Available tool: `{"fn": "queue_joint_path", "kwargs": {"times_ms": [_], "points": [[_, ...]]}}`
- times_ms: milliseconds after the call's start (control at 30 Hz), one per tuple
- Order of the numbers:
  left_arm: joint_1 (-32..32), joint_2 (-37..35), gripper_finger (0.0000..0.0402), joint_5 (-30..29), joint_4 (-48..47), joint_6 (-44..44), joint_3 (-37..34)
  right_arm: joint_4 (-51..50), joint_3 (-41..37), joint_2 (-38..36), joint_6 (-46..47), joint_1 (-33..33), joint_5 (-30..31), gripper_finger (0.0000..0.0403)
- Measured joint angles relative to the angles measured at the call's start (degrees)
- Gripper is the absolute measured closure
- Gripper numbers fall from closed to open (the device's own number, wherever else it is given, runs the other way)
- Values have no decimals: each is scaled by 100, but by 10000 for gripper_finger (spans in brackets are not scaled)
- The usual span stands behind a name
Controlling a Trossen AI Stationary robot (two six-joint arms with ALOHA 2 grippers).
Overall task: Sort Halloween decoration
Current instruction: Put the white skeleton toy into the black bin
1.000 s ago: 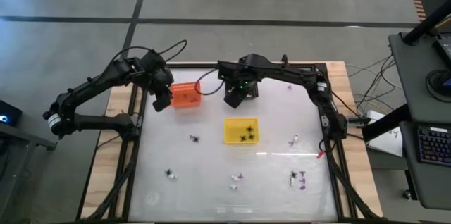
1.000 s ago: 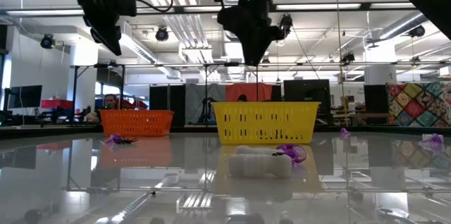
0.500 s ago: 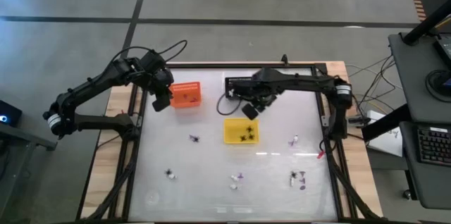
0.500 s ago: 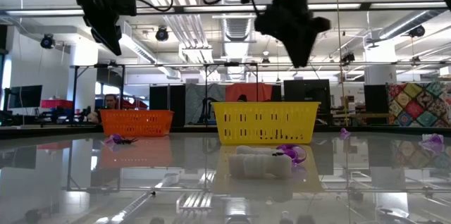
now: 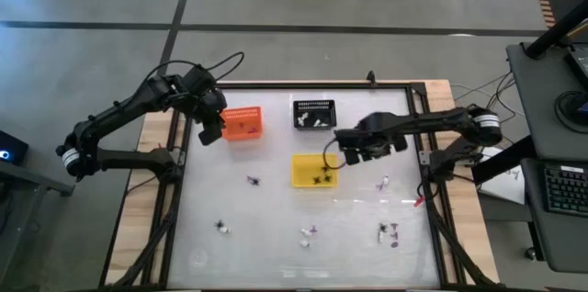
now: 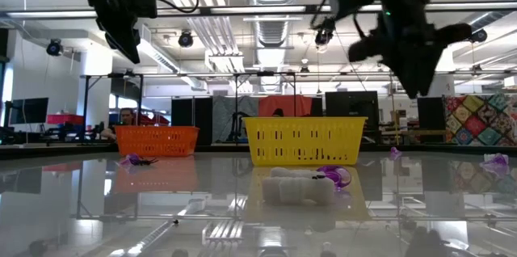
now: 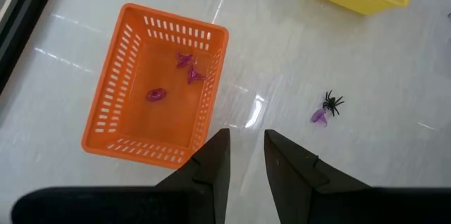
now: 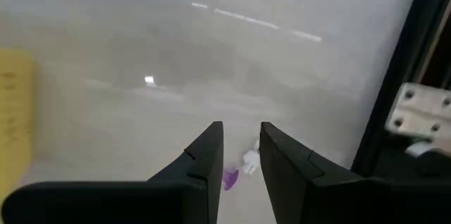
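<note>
The Halloween decoration is tiny pieces strewn over the white table: a black spider (image 7: 331,102) with a purple piece (image 7: 318,116), and a white piece (image 8: 250,160) beside a purple one (image 8: 230,179). Others lie near the front edge (image 5: 387,231). The orange basket (image 7: 151,86) holds three purple pieces, the yellow basket (image 5: 314,170) black spiders, and the black basket (image 5: 314,114) white pieces. My left gripper (image 7: 246,146) hangs open just left of the orange basket. My right gripper (image 8: 241,143) is open, pointing down, right of the yellow basket and above the white and purple pieces.
A dark frame (image 5: 424,159) runs round the table; its right rail shows in the right wrist view (image 8: 394,76). Bare table lies between the baskets and the pieces near the front edge. Beyond the table is a workshop room with desks.
My right gripper has swung from above the black basket at the far side toward the table's right and near edges, sinking and rolling about its own axis. It now hangs right of the yellow basket, and the black basket shows uncovered in the high view.
</note>
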Motion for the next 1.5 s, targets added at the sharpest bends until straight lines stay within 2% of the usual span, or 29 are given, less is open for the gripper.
{"fn": "queue_joint_path", "kwargs": {"times_ms": [267, 500, 633, 1100, 1333, 1500], "points": [[0, 8, 331, -2, 4, 100, 0, 964, -1408, -818, 922, 174, -420, 321], [0, 10, 331, -2, 9, 102, 0, 1525, -2172, -1188, 1504, 334, -728, 321], [0, 10, 331, -2, 11, 102, 0, 1936, -2380, -1155, 1516, 409, -874, 321], [0, 10, 331, -2, 35, 100, 0, 1985, -2833, -1057, 1811, 578, -998, 321], [0, 10, 331, -2, 57, 100, 0, 2946, -3240, -1018, 1826, 571, -1025, 321], [0, 10, 331, 0, 98, 111, 0, 3029, -3380, -926, 1947, 571, -1037, 324]]}}
